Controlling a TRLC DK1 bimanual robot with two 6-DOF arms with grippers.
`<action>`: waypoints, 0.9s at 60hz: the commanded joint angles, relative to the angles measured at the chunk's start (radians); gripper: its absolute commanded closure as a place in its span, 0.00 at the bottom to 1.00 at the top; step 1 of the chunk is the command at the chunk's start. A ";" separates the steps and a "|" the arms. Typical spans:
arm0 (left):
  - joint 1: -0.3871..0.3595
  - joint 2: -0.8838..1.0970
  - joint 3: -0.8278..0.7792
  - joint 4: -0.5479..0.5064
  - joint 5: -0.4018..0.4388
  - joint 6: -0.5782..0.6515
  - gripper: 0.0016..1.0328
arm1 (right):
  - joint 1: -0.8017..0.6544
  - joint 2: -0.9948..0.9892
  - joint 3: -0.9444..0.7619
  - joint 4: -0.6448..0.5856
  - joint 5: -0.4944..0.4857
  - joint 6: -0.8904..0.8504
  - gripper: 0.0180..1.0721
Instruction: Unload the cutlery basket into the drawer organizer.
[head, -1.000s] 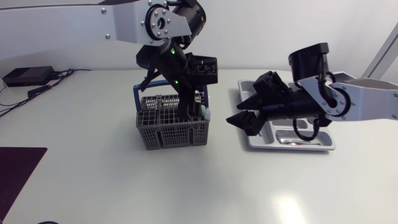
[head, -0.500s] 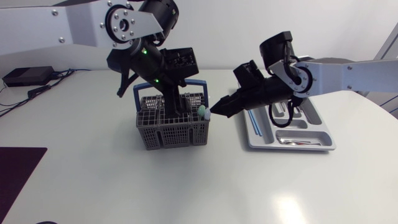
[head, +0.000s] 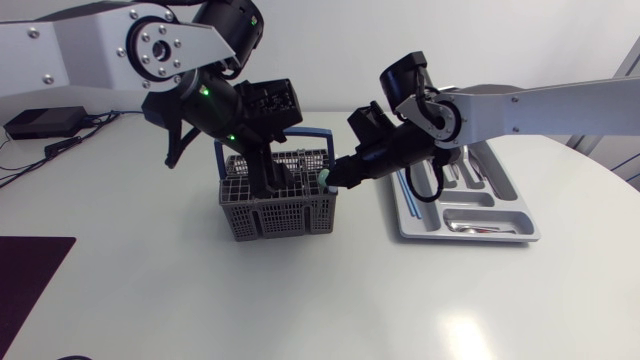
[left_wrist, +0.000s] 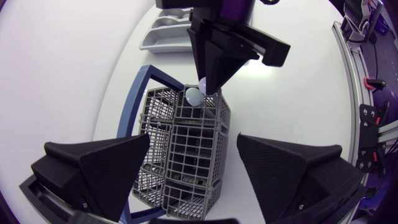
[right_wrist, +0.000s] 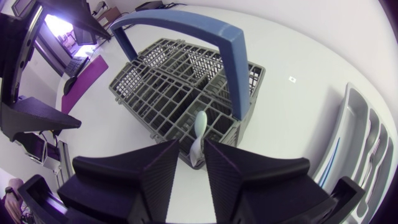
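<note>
2 pale utensil handles (right_wrist: 199, 127) upright in basket (right_wrist: 155, 93) corner | right gripper (right_wrist: 191, 144) narrow astride them, unclamped; left gripper (left_wrist: 193, 140) wide | clamp squarely, lift straight

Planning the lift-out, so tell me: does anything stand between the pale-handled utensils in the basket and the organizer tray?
Nothing visible on the table between basket and organizer tray. The pale-handled utensils stand in the corner nearest the tray; only the blue handle arches beside them.
</note>
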 joint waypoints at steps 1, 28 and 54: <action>0.009 -0.021 -0.033 0.005 0.011 -0.016 0.05 | 0.019 0.028 0.023 -0.019 0.016 0.028 0.85; 0.014 -0.044 -0.073 0.013 0.013 -0.004 0.05 | 0.013 0.005 0.057 -0.053 0.034 0.040 0.94; 0.018 -0.060 -0.093 0.018 0.014 0.016 0.05 | 0.005 -0.081 0.095 -0.114 0.014 0.089 0.94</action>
